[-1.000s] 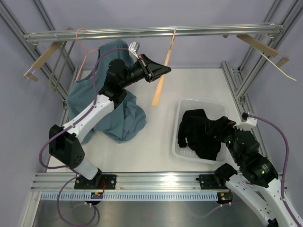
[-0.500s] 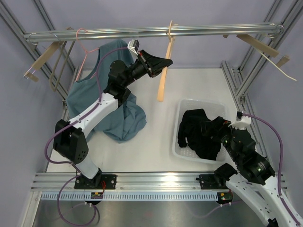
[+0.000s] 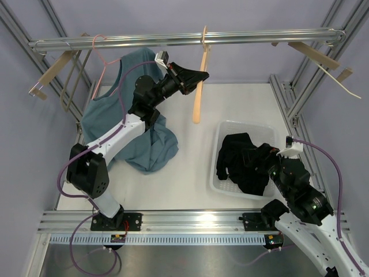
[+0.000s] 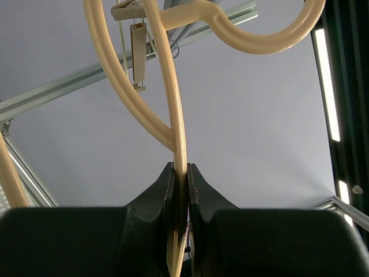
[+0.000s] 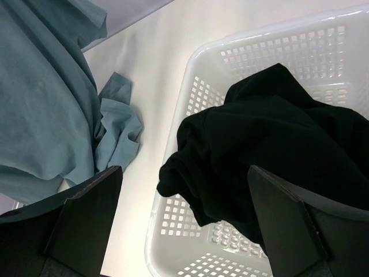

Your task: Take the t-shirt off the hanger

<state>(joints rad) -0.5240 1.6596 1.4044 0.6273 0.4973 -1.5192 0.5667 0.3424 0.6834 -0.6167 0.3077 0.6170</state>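
Hanger between left fingers, just beneath rail.

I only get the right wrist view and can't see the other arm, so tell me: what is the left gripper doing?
Observer: The left gripper is shut on a bare beige hanger.
Operator: Is that hanger free or hung up?
Observer: Its hook is at the rail, apparently hung over it.
Operator: And the teal shirt I see, is it off its hanger?
Observer: Seemingly not. The top of the teal shirt hangs from a pink hanger near the rail's left end.
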